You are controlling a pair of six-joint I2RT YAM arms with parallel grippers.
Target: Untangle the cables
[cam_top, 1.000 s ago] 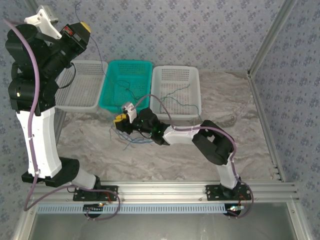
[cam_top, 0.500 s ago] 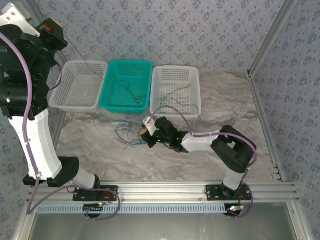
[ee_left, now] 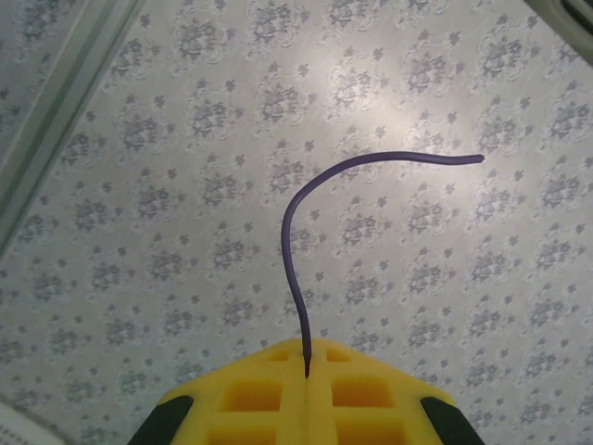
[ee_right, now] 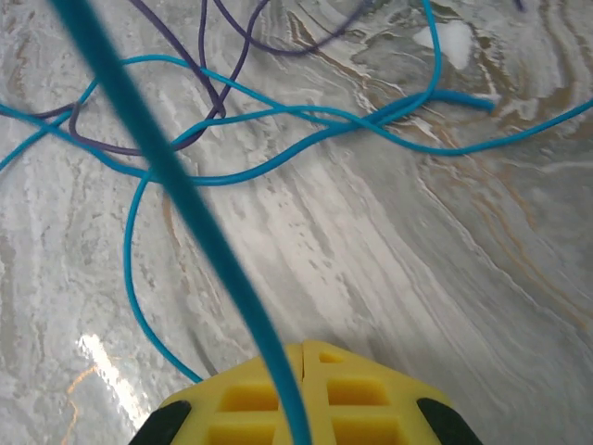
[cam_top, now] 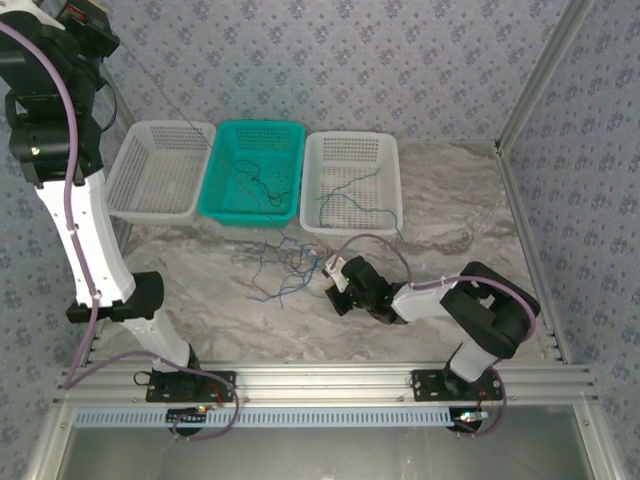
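Pinching ends suits these seemingly limp, light cables (cam_top: pixel 285 265): left gripper (ee_left: pixel 306 363) clamps purple cable (ee_left: pixel 289 232), right gripper (ee_right: pixel 298 371) clamps teal cable (ee_right: pixel 169 167).

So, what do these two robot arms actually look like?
The left arm and right arm are both chains of white shells and black joint blocks, each trailed by a thick mauve hose. Their jaws carry yellow grid-moulded pads with black sides. Black bases bolt onto a silver aluminium rail.
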